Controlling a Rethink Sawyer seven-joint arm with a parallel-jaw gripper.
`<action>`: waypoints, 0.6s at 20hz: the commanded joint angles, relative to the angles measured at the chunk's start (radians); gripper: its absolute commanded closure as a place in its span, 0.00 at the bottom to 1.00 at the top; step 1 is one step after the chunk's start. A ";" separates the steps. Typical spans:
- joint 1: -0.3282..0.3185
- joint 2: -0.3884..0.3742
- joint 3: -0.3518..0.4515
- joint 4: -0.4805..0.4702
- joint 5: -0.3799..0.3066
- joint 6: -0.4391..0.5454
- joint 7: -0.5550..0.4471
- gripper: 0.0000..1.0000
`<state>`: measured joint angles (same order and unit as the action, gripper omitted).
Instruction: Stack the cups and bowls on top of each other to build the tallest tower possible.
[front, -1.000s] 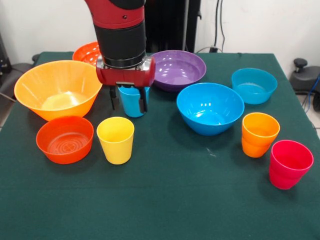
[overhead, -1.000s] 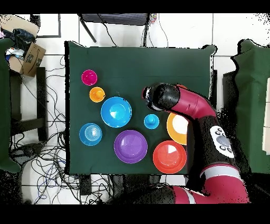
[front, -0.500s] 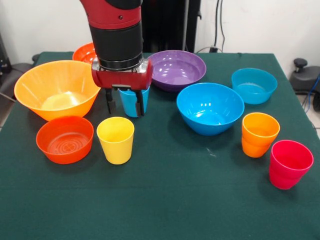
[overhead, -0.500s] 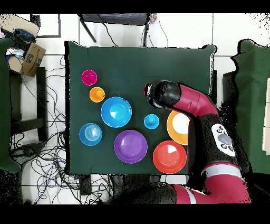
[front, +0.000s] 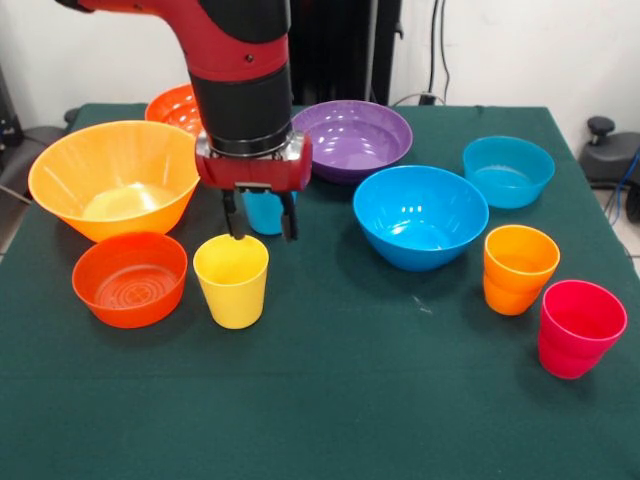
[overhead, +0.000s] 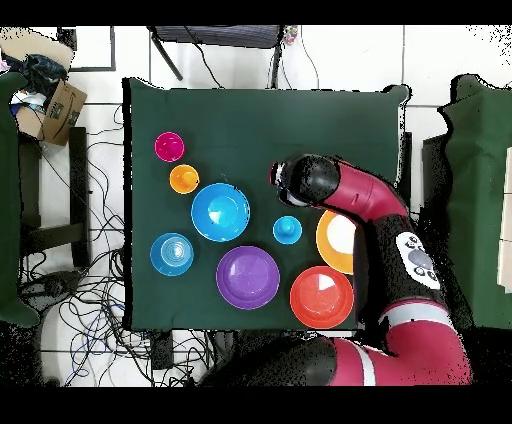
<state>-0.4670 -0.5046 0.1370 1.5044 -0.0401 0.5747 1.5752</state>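
Mostly bare green table (front: 330, 400) toward the near edge. Bowls (front: 420, 215) and cups (front: 232, 280) sit apart, unstacked. My hand (front: 260, 218), open and empty, has moved off the blue cup (front: 262, 208) toward the yellow one.

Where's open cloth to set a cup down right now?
Free: the wide green tablecloth strip in front of the yellow plastic cup and pinkish red plastic cup. Crowded: around the gripper, between the large light orange bowl and large blue bowl.
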 joint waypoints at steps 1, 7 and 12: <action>-0.026 0.082 0.118 -0.026 -0.076 -0.041 -0.065 0.00; -0.034 0.120 0.122 -0.046 -0.094 -0.075 -0.063 0.00; -0.037 0.125 0.124 -0.059 -0.106 -0.093 -0.067 0.00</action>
<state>-0.4975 -0.4220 0.1591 1.5029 -0.0527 0.5552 1.5752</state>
